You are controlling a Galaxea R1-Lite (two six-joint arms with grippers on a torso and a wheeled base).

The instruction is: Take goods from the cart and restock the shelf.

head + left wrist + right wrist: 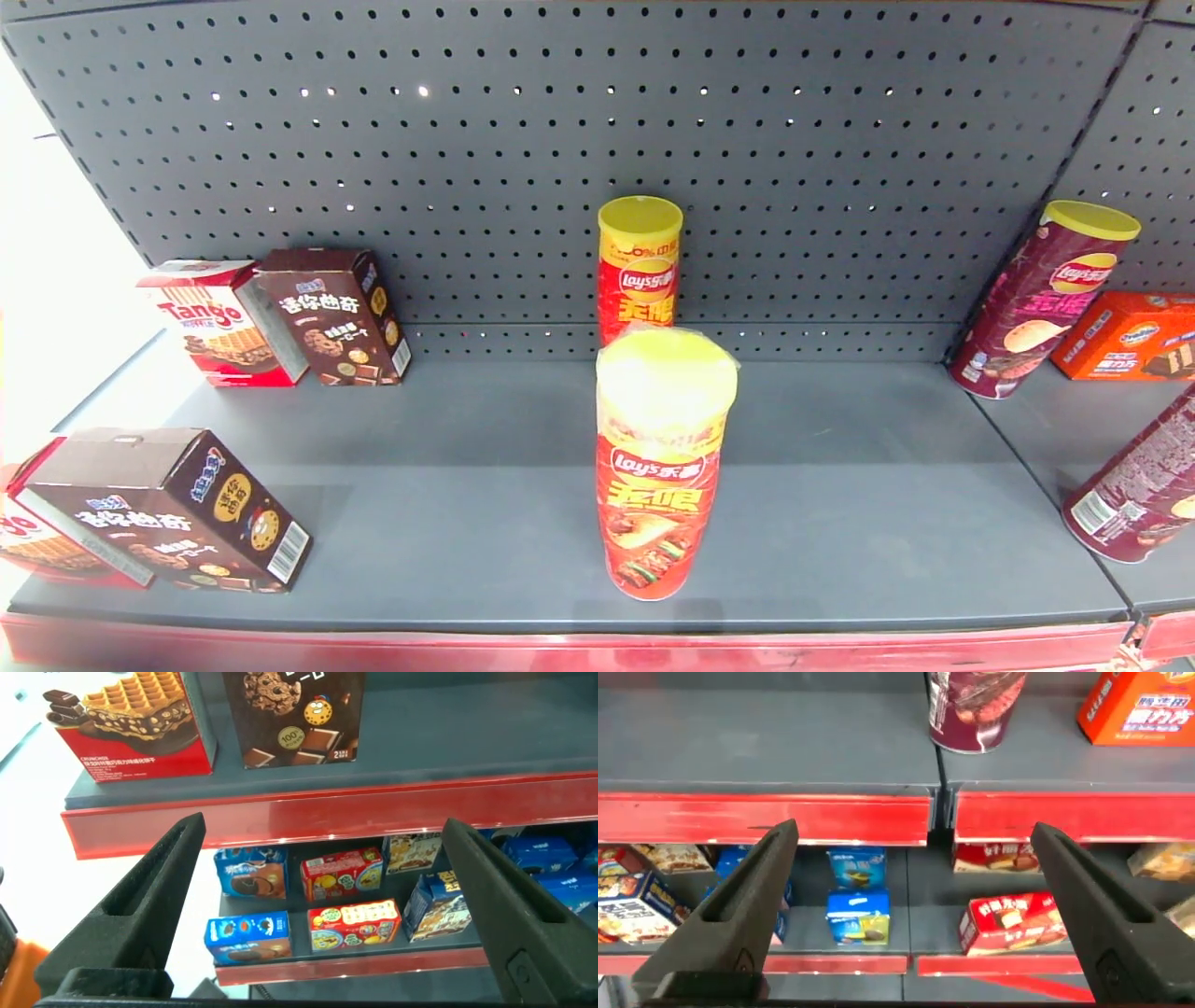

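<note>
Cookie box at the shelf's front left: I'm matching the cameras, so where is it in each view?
Head view: cookie box, lower left, at the shelf's front.
Left wrist view: beside the waffle box, above the red edge.
Right wrist view: another stretch, under the purple can.
Shared landmark: the red edge.

Dark grey perforated back panel [840, 140]
</note>
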